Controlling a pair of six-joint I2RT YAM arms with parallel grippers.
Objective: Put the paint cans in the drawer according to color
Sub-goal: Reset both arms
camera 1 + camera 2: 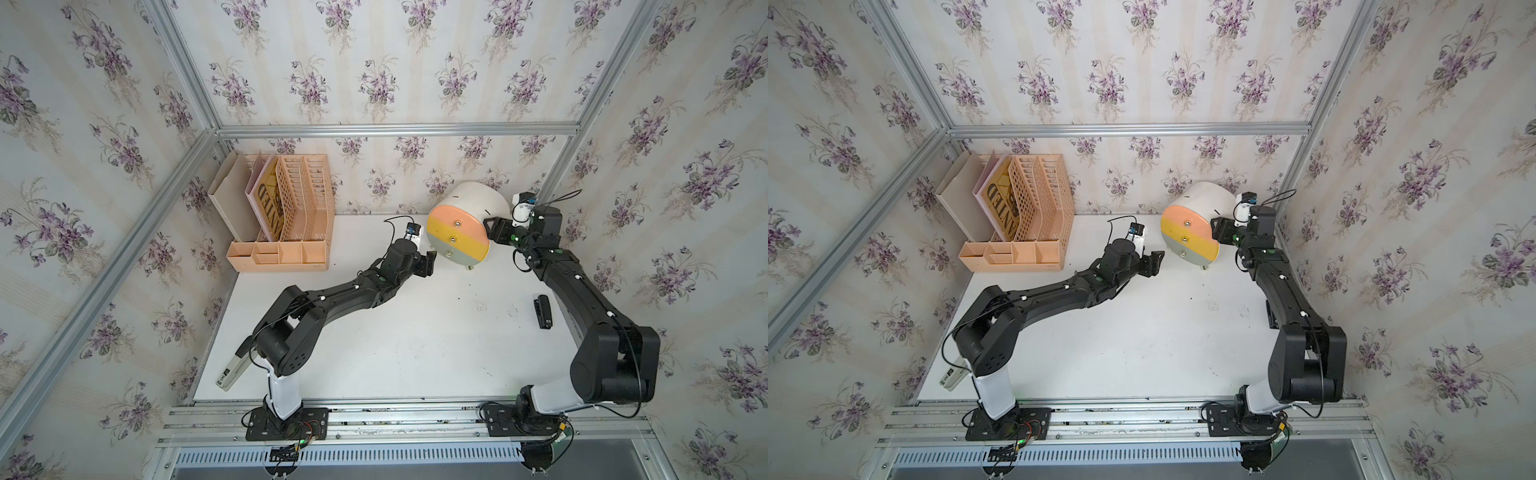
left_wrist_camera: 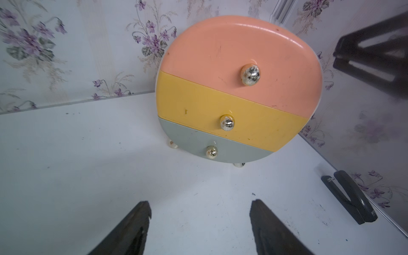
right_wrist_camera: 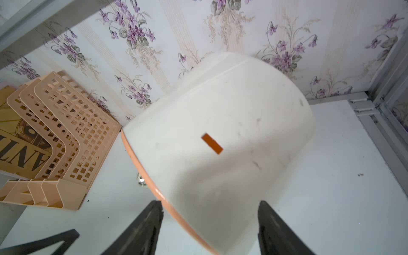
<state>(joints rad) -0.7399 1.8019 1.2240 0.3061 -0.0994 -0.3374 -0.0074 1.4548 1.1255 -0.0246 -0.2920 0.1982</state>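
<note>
The drawer (image 1: 461,224) (image 1: 1192,232) is a white drum on short feet at the back right of the table. Its peach, yellow and grey-green fronts (image 2: 238,88) are all pushed in flush, each with a metal knob. No paint cans show in any view. My left gripper (image 1: 430,259) (image 1: 1156,259) (image 2: 201,203) hovers just left of the drum's front, open, with only bare table between its fingers. My right gripper (image 1: 491,229) (image 1: 1217,228) (image 3: 209,204) is open at the drum's right side, near its front rim (image 3: 154,189). Whether it touches the shell I cannot tell.
A peach slotted file rack (image 1: 286,216) (image 1: 1021,216) (image 3: 55,136) with folders stands at the back left. A grey-black stapler (image 1: 542,311) (image 2: 348,198) lies by the right edge, next to the right forearm. A small grey device (image 1: 232,370) rests at the table's left edge.
</note>
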